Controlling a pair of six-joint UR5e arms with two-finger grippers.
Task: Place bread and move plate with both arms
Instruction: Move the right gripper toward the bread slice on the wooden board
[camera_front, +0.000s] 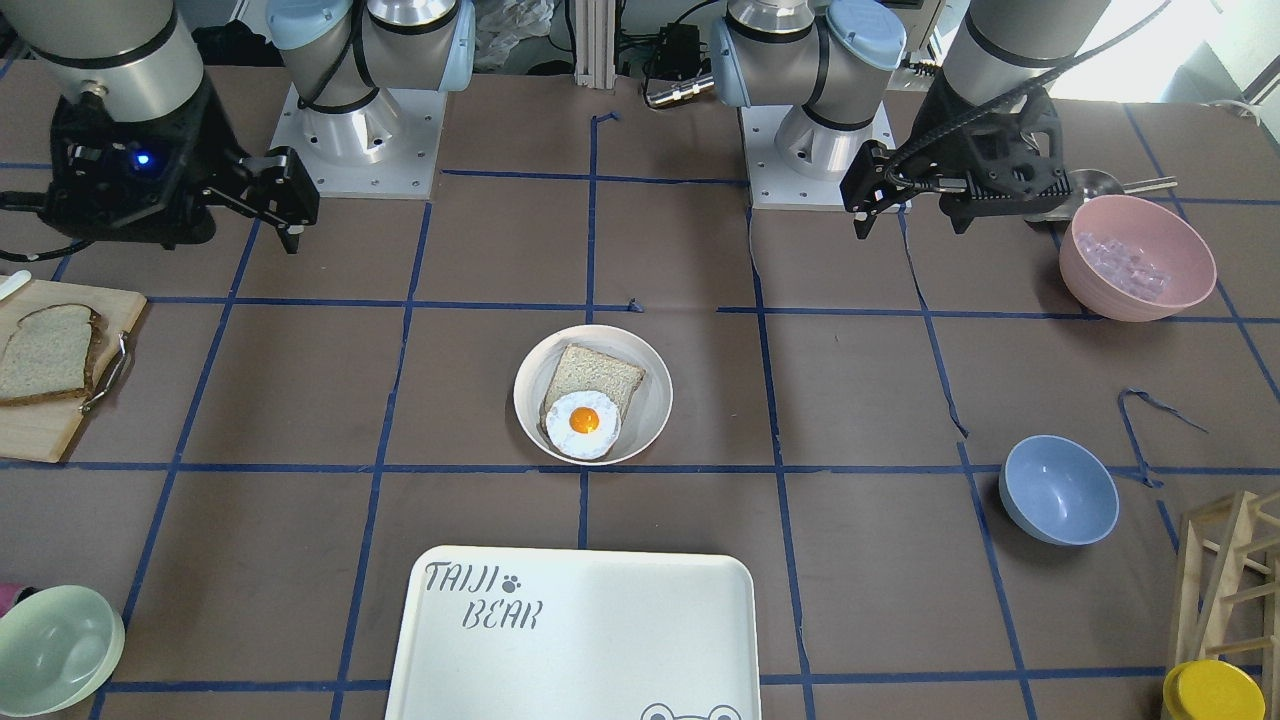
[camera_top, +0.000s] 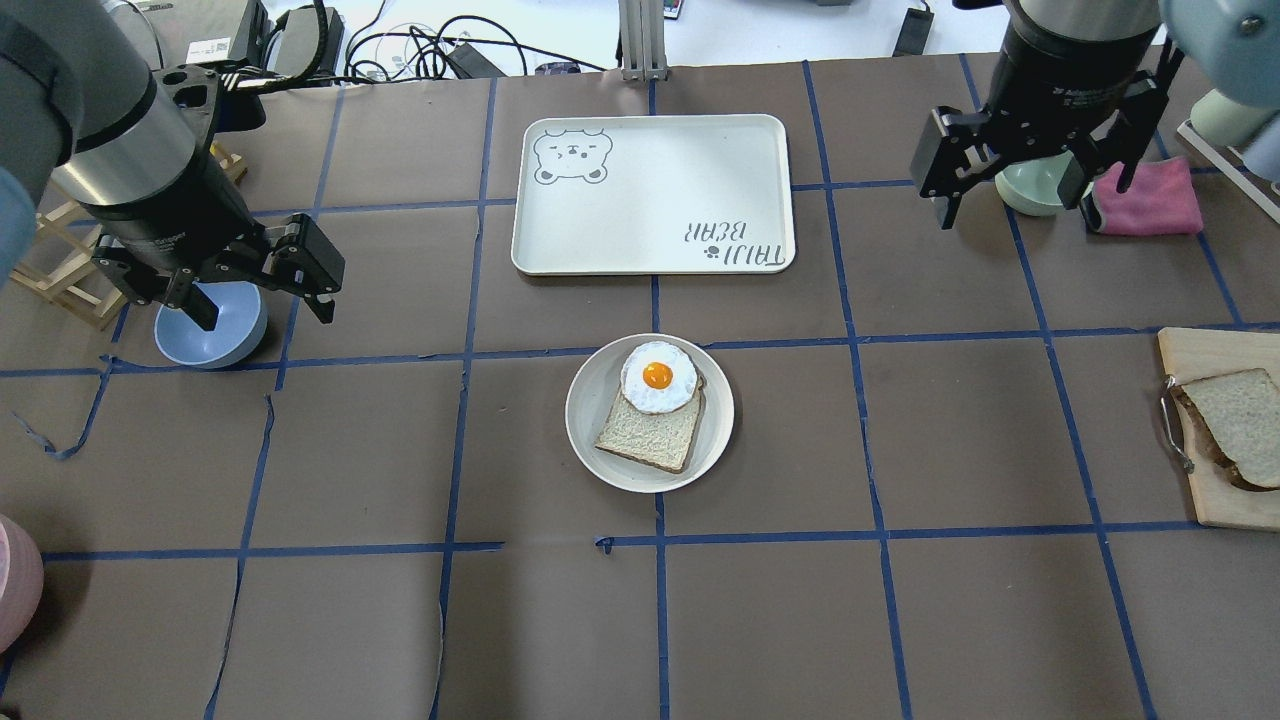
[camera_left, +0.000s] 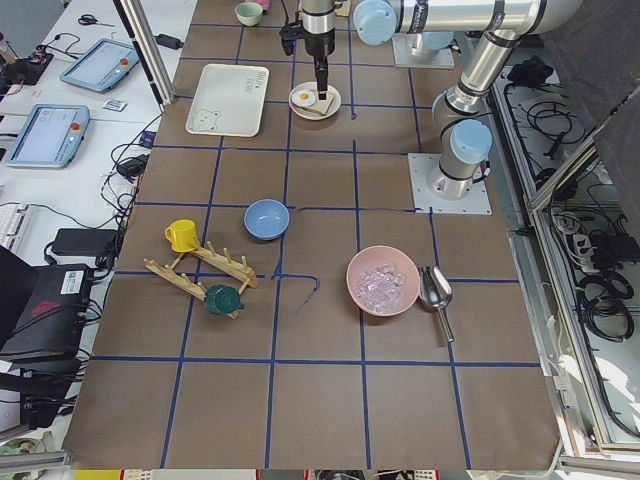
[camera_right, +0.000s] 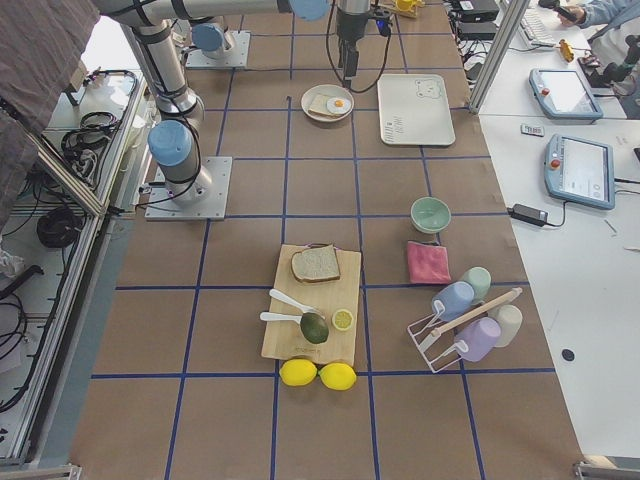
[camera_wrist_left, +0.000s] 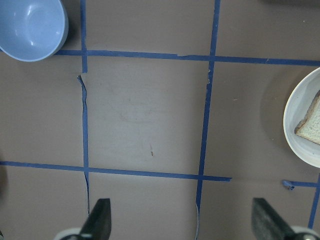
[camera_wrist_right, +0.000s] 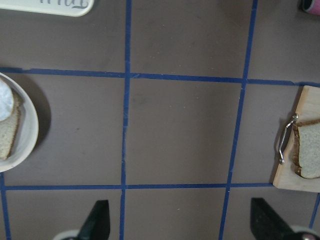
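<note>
The bread (camera_front: 45, 352), a large pale slice with a dark crust, lies on a wooden cutting board (camera_front: 40, 435) at the table's right end; it also shows in the overhead view (camera_top: 1235, 425) and the right wrist view (camera_wrist_right: 310, 157). The round cream plate (camera_front: 658, 400) (camera_top: 590, 420) sits mid-table and holds a smaller squarish slice (camera_top: 650, 440) with a fried egg (camera_top: 658, 377) on it. My left gripper (camera_top: 265, 305) (camera_wrist_left: 182, 215) hovers open and empty above the table, left of the plate. My right gripper (camera_top: 1012, 210) (camera_wrist_right: 181, 215) hovers open and empty between the plate and the board.
The white "TAIJI BEAR" tray (camera_top: 650, 195) lies beyond the plate. A blue bowl (camera_top: 210, 335) sits beyond and to the left of my left gripper. A pale green bowl (camera_top: 1030, 190) and a pink cloth (camera_top: 1150, 195) lie by my right gripper. A pink bowl of ice (camera_front: 1137, 258) and a wooden rack (camera_front: 1230, 570) stand on my left side.
</note>
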